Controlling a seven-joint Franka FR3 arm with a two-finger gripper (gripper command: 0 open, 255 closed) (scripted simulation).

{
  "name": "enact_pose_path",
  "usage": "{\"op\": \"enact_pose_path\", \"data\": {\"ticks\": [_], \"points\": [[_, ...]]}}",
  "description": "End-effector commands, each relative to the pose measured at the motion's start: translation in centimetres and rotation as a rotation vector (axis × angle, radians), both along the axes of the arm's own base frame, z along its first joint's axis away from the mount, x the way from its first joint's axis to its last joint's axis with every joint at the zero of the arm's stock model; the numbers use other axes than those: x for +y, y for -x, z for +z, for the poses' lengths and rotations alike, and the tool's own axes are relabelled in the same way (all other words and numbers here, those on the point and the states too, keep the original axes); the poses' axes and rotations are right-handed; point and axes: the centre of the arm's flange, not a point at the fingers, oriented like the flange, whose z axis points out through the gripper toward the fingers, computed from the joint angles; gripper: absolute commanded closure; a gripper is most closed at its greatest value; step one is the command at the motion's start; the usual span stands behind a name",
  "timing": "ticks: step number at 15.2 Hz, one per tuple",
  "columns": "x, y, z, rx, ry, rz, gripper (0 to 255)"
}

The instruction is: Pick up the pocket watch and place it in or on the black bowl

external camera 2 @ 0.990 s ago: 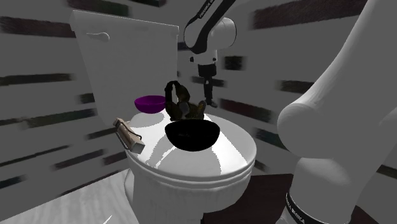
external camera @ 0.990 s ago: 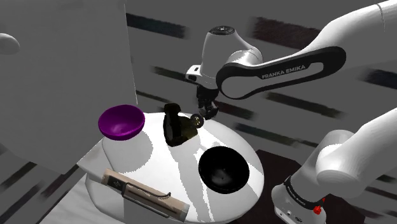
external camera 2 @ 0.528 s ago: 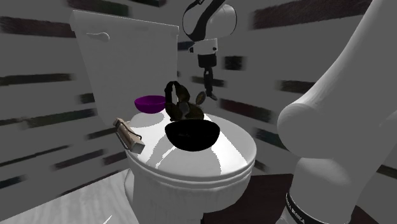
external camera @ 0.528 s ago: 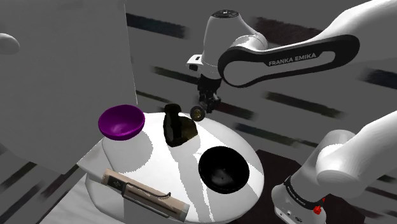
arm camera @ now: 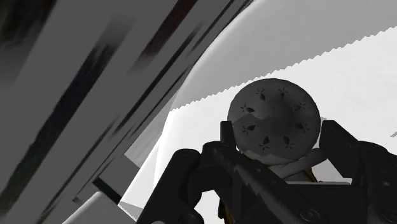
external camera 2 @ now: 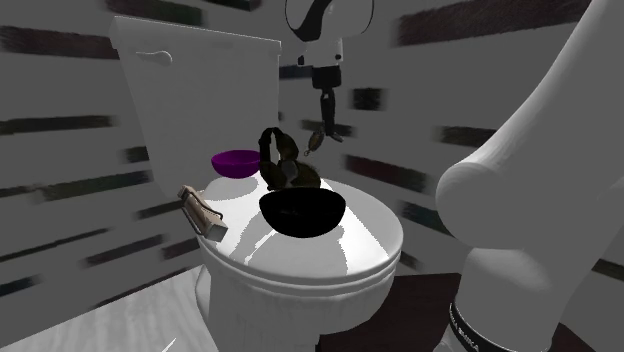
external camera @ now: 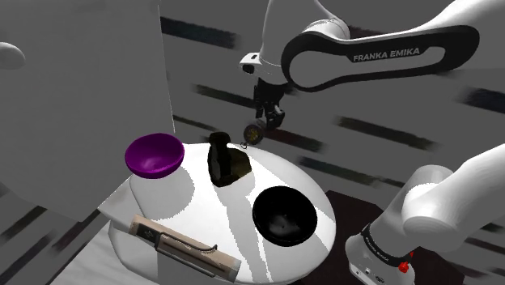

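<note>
This is a home bathroom. A white toilet (external camera: 202, 206) with its lid shut serves as the work surface, and its tank (external camera 2: 195, 95), bearing a flush handle (external camera 2: 155, 57), rises at the far side. Grey streaked walls (external camera 2: 55, 150) stand behind.

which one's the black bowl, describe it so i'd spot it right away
Find the white toilet lid in the middle of the shoulder view. The black bowl sits on the lid's right part in that view, nearest the arm's base. It is round, open-topped and plain black all over, while the only other bowl, the purple bowl, sits across the lid.
</note>
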Motion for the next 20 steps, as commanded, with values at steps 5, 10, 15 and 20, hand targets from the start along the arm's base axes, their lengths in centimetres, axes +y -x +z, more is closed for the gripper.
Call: {"op": "enact_pose_path", "data": {"ticks": [5, 10, 15, 20], "points": [[0.8, 3.9, 1.7, 0.000, 0.000, 0.000, 255], [1.5, 7.8, 2.1, 0.001, 0.000, 0.001, 255], [3.0, 5.7, -2.8, -0.004, 0.047, -0.035, 0], [4.5, 3.0, -9.0, -0.011, 0.107, -0.079, 0]]}}
